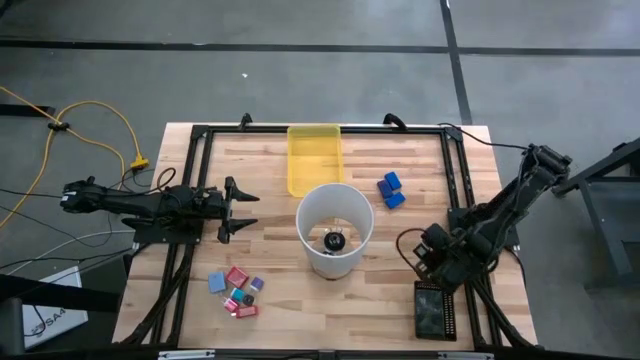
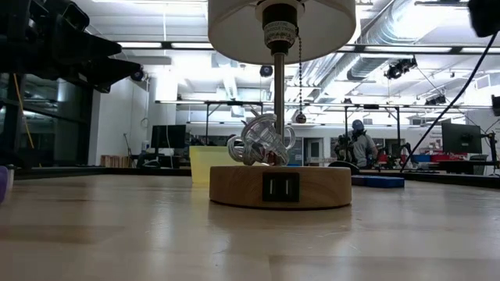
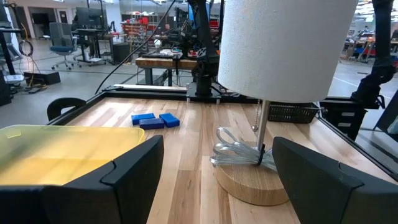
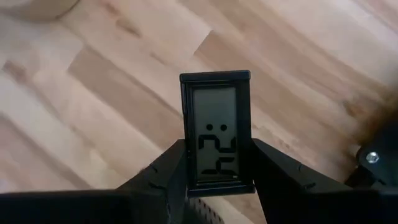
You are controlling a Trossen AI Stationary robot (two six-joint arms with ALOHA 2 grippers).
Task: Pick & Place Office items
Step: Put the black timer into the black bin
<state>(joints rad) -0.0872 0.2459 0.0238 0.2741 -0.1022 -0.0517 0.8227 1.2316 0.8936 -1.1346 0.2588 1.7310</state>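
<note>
Left claw [image 1: 243, 210] hangs over the counter's [image 1: 270, 270] left side, fingers spread, holding nothing. Small office items [image 1: 237, 291] lie clustered near the front edge; three blue ones [image 1: 391, 190] sit beyond the lamp [image 1: 335, 230]. Right claw [image 4: 217, 180] grips a digital clock [image 4: 216, 130].

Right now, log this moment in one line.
left gripper: open, left of lamp | right gripper: shut on clock | office items: on table

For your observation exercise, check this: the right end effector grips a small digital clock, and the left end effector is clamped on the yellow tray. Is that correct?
Not quite. The left end effector is open and holds nothing; the left wrist view shows its fingers spread, with the yellow tray beyond them. The right end effector does grip the small digital clock.
</note>
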